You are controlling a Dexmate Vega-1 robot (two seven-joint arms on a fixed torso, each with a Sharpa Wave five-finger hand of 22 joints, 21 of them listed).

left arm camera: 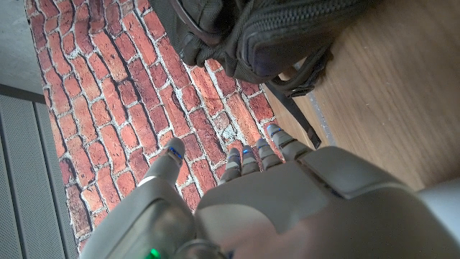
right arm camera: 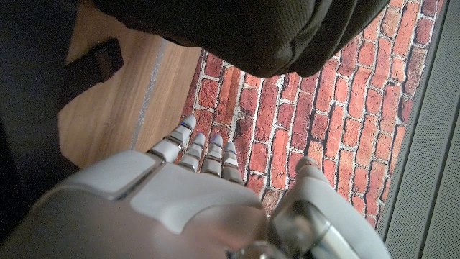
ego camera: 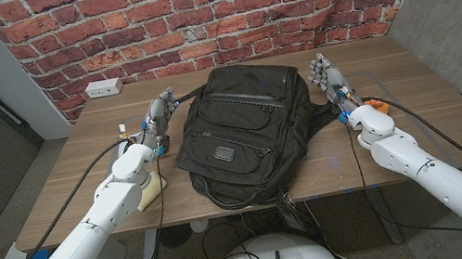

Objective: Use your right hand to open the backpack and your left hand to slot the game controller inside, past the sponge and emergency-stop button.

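Note:
A black backpack (ego camera: 246, 132) lies on the wooden table (ego camera: 435, 114), its zippers looking closed. My left hand (ego camera: 158, 116) stands open just off the bag's left side, fingers apart and reaching toward the brick wall, holding nothing. My right hand (ego camera: 327, 76) stands open off the bag's right side in the same way. The left wrist view shows my left hand (left arm camera: 287, 201) near the backpack (left arm camera: 273, 36) and a strap (left arm camera: 298, 115). The right wrist view shows my right hand (right arm camera: 180, 201) beside the backpack (right arm camera: 251, 29). A pale yellow sponge (ego camera: 154, 185) lies under my left forearm. A small object (ego camera: 122, 131) is partly hidden by the left arm.
A white power strip (ego camera: 103, 88) sits at the table's back left by the brick wall (ego camera: 193, 13). A small orange thing (ego camera: 377, 105) lies next to my right wrist. Bare wood stretches to the right of the bag.

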